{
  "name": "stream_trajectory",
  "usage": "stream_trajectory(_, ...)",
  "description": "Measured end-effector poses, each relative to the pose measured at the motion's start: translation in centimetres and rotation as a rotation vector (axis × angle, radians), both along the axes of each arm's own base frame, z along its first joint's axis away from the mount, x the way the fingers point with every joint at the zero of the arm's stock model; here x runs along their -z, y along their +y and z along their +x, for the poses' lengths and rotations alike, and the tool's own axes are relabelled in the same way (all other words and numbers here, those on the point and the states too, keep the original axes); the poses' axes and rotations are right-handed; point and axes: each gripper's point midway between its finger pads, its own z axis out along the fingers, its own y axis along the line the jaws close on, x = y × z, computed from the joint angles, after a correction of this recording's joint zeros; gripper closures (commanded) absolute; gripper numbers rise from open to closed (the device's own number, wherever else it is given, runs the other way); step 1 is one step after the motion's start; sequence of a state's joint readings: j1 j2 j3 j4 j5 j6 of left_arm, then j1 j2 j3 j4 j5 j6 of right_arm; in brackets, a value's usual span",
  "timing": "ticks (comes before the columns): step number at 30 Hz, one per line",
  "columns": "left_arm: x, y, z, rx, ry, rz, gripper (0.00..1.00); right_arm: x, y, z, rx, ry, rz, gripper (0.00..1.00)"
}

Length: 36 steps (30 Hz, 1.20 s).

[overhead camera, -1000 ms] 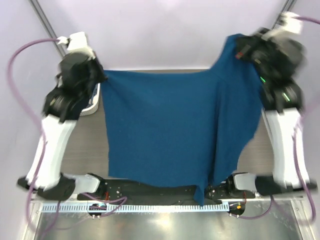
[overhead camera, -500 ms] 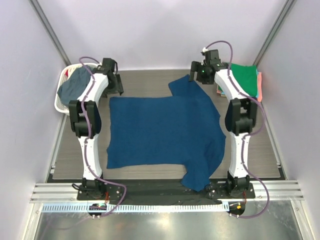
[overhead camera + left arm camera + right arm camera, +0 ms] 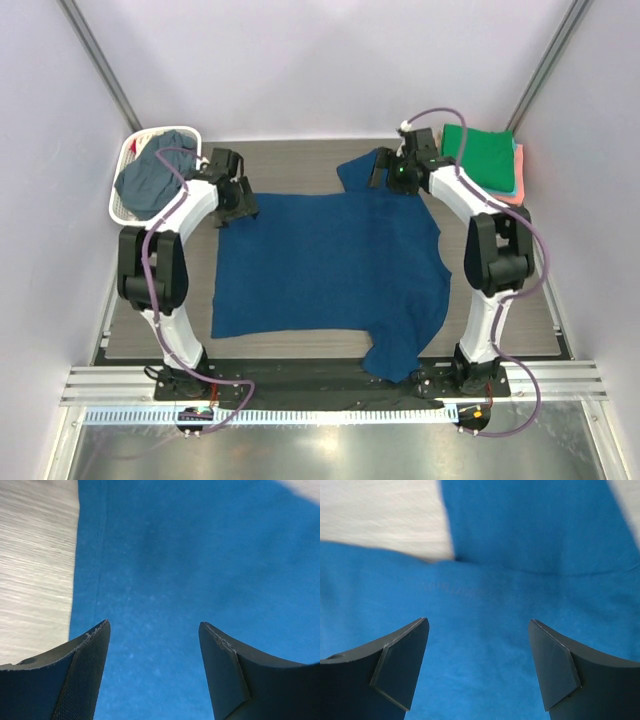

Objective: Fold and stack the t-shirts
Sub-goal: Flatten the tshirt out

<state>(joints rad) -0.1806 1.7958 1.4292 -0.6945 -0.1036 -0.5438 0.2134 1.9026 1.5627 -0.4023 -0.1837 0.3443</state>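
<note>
You're hovering left gripper (image 3: 155, 627) and right gripper (image 3: 477, 622), spread and empty, over the blue t-shirt (image 3: 330, 265) lying unfolded beneath; the green t-shirt (image 3: 480, 150) is sitting stacked beside the right.

- The back wall (image 3: 320, 70) is plain and pale lilac-white, with no windows or marks.
- The left wall (image 3: 45, 260) and the right wall (image 3: 605, 260) have the same pale tint and close the space in on both sides.
- A grey metal pole (image 3: 100, 65) slants up along the far left corner, and a second pole (image 3: 555, 60) along the far right corner.
- The desk (image 3: 300, 160) has a grey-brown wood-grain top.
- A black plate (image 3: 320, 378) lies along the desk's near edge.
- Silver rails (image 3: 110, 382) run along that near edge.
- In front of the rails runs a white toothed strip (image 3: 330, 415).
- Nearer than the strip lies a dull, shiny metal sheet (image 3: 320, 452).
- The light is soft and even, and the shadows are faint.
</note>
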Motion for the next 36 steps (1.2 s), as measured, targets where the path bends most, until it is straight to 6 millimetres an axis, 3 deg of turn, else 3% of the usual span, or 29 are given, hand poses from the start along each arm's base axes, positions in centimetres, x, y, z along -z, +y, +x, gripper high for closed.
stream_trajectory(5,4.9,0.0,-0.1,-0.022,0.107,0.010,0.29,7.3,-0.2,-0.7,0.010,0.173,-0.041,0.14)
stream_trajectory(8,6.9,0.0,-0.1,-0.026,0.150,0.018,0.30,9.4,-0.4,-0.4,0.019,0.227,-0.064,0.14)
stream_trajectory(12,7.9,0.1,1.3,-0.032,0.170,0.025,0.30,10.6,-0.4,1.4,0.035,0.238,-0.085,0.14)
stream_trajectory(18,7.8,0.7,5.9,-0.059,0.134,0.028,0.31,10.7,0.0,5.7,0.058,0.201,-0.101,0.14)
stream_trajectory(25,7.4,2.0,12.3,-0.097,0.072,0.026,0.32,10.0,1.2,13.0,0.080,0.077,-0.064,0.12)
stream_trajectory(30,6.1,3.3,17.3,-0.127,-0.005,-0.002,0.33,9.5,1.7,14.9,0.062,0.020,-0.003,0.12)
stream_trajectory(33,5.2,3.8,16.3,-0.133,0.011,-0.003,0.31,9.1,2.0,14.8,0.040,0.008,0.029,0.12)
stream_trajectory(36,3.4,3.8,12.1,-0.127,0.059,0.005,0.29,8.1,1.8,13.7,0.032,0.017,0.040,0.12)
